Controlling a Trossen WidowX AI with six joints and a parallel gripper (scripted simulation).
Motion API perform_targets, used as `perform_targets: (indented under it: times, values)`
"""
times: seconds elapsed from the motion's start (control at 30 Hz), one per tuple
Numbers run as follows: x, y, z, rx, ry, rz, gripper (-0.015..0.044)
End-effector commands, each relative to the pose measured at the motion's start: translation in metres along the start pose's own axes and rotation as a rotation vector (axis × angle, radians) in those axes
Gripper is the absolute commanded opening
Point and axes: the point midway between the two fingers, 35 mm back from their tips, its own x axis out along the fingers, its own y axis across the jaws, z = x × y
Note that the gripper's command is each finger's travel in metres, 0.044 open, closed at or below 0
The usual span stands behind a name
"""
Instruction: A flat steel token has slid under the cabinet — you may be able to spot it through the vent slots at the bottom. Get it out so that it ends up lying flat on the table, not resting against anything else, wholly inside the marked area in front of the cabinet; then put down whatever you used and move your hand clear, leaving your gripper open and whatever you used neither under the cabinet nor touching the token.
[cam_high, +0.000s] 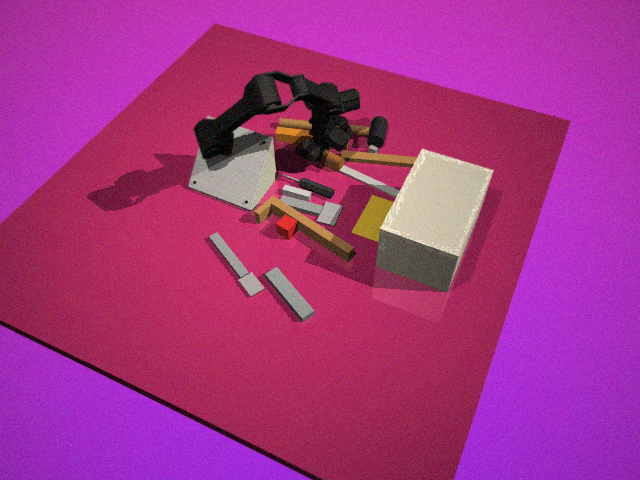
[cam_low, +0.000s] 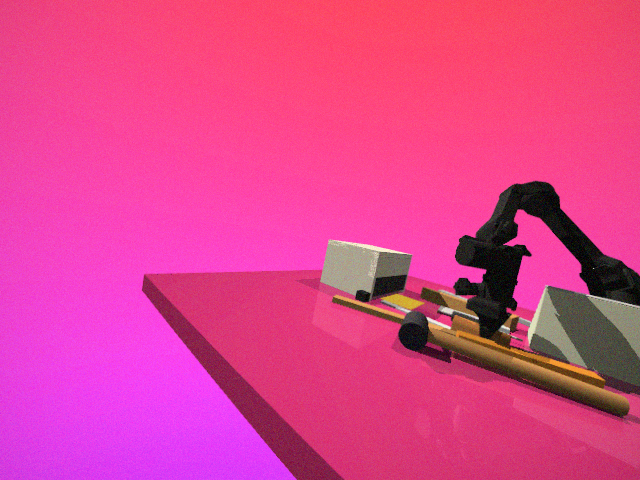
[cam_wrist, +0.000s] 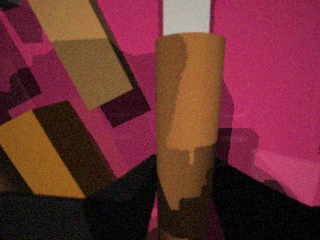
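My gripper (cam_high: 321, 153) (cam_low: 491, 329) (cam_wrist: 182, 161) is shut on the round orange-brown handle (cam_high: 333, 159) (cam_low: 466, 326) (cam_wrist: 197, 95) of a tool with a long flat grey blade (cam_high: 368, 179) (cam_wrist: 187, 15). The blade points toward the white cabinet (cam_high: 439, 193) (cam_low: 347, 266); in the top view its far end is hidden behind the cabinet. The cabinet has a dark low opening (cam_low: 390, 284) on its front side. The yellow marked area (cam_high: 368, 221) (cam_low: 402, 300) lies in front of it, partly hidden by the cabinet in the top view. I cannot see the steel token in any view.
A black-headed mallet (cam_high: 378, 131) (cam_low: 413, 330), an orange bar (cam_high: 292, 134) (cam_low: 563, 366) and a wooden bar (cam_high: 379, 158) (cam_low: 367, 308) lie near the held tool. A screwdriver (cam_high: 317, 187), an L-shaped wooden piece (cam_high: 310, 227), a red cube (cam_high: 286, 227) and several grey pieces lie on the other side.
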Motion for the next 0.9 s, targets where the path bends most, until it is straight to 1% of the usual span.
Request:
perform_targets:
  times: [0.0, 0.2, 0.23, 0.37, 0.47, 0.87]
  values:
    - [-0.0007, 0.0022, -0.0005, -0.001, -0.001, 0.001, 0.0026]
    - [-0.0001, 0.0008, -0.0007, -0.001, 0.001, 0.0, 0.0184]
    - [-0.0001, 0.0008, -0.0007, -0.001, 0.001, 0.0, 0.02]
    - [-0.0001, 0.0009, -0.0007, 0.0, 0.001, 0.0, 0.02]
    - [-0.0001, 0.0009, -0.0007, 0.0, 0.001, 0.0, 0.027]
    - [0.0017, 0.0011, -0.0013, 0.0, -0.002, 0.002, 0.027]
